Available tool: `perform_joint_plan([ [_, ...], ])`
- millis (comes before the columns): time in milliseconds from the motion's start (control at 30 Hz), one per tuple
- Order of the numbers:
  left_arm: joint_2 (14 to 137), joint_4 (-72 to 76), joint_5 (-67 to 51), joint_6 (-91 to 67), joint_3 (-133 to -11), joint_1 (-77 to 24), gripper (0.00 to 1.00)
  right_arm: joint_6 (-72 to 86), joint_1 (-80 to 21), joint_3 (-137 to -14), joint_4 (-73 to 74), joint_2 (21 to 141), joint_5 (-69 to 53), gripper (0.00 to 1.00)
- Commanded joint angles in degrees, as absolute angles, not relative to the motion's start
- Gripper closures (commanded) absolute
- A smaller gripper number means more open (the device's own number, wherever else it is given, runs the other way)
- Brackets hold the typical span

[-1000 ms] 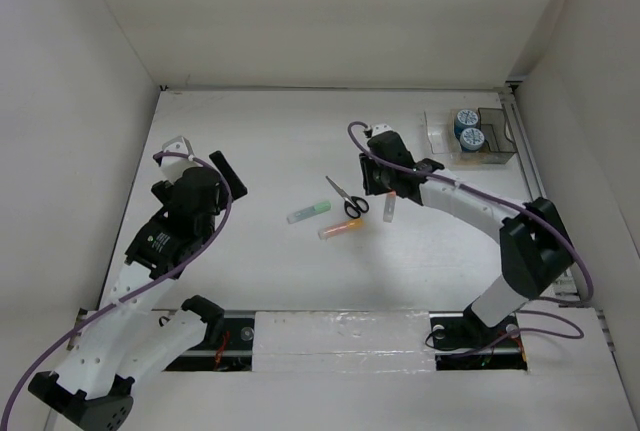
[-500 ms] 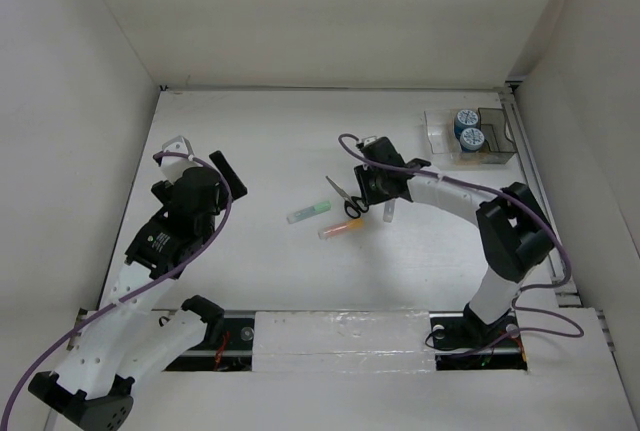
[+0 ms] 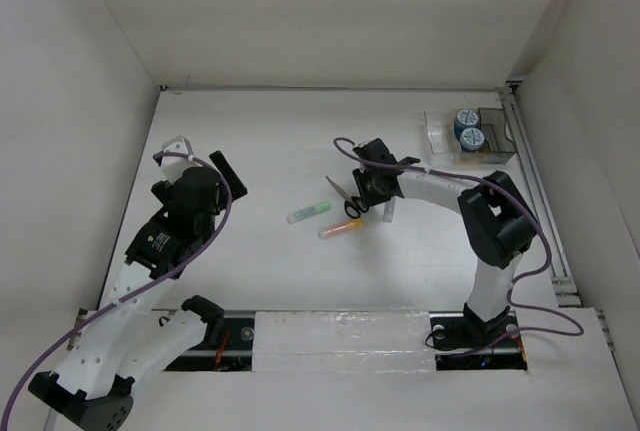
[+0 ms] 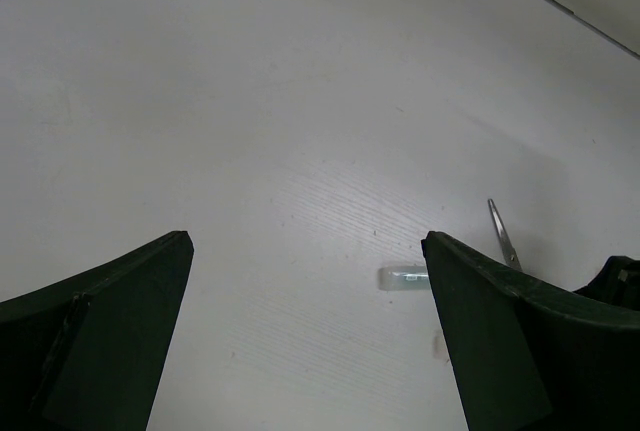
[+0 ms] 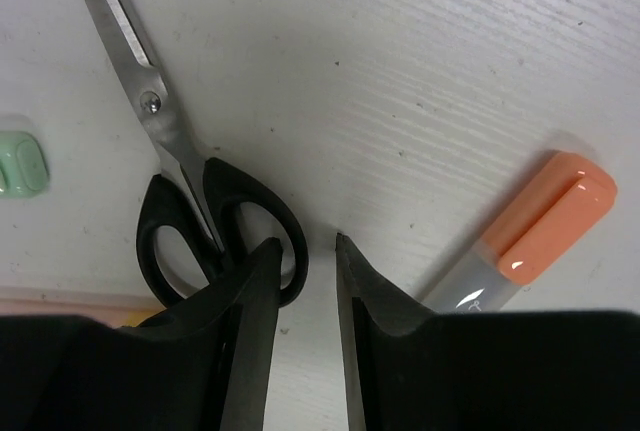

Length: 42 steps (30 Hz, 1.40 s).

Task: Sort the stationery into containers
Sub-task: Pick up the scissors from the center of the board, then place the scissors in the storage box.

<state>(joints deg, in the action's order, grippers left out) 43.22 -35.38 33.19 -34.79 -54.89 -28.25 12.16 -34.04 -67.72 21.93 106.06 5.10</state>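
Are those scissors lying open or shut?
Shut: the scissors lie flat on the table, both blades together in one strip, handle loops side by side.

We are counting two blue-and-white rolls (image 3: 465,118) in one organiser (image 3: 436,132) at the far right. Near the middle, we are counting one pair of scissors (image 3: 346,199) and three markers (image 3: 309,212), one green-ended and two orange-ended.

The right claw (image 5: 305,243) seemingly hides part of the scissors' (image 5: 185,173) handles.
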Motion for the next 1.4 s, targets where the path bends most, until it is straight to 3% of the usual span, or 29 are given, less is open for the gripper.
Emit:
perform_joint_plan([
  [0, 43.1, -33.7, 33.3, -34.1, -55.0, -28.0, 0.00, 11.5, -33.8, -70.6, 20.8, 106.9, 5.3, 0.66],
  [267, 43.1, -33.7, 32.8, -34.1, -55.0, -28.0, 0.00, 12.0, -33.8, -71.6, 21.9, 109.8, 6.9, 0.76],
  [367, 43.1, -33.7, 32.8, -34.1, -55.0, -28.0, 0.00, 12.6, -33.8, -72.2, 22.5, 110.9, 7.6, 0.95],
  [433, 43.1, -33.7, 32.8, -33.6, -55.0, -28.0, 0.00, 12.6, -33.8, -72.7, 22.5, 111.4, 7.6, 0.99],
  [833, 42.5, -33.7, 32.8, -33.6, -55.0, -28.0, 0.00, 16.0, -31.7, -78.0, 22.5, 105.7, 7.0, 1.00],
  [1067, 42.0, -33.7, 32.8, -34.1, -55.0, -28.0, 0.00, 13.5, -18.7, -80.7, 21.9, 100.0, 0.2, 1.00],
  [1367, 42.0, -33.1, 32.3, -33.6, -55.0, -28.0, 0.00, 13.4, -2.6, -85.6, 25.2, 98.6, 8.1, 1.00],
])
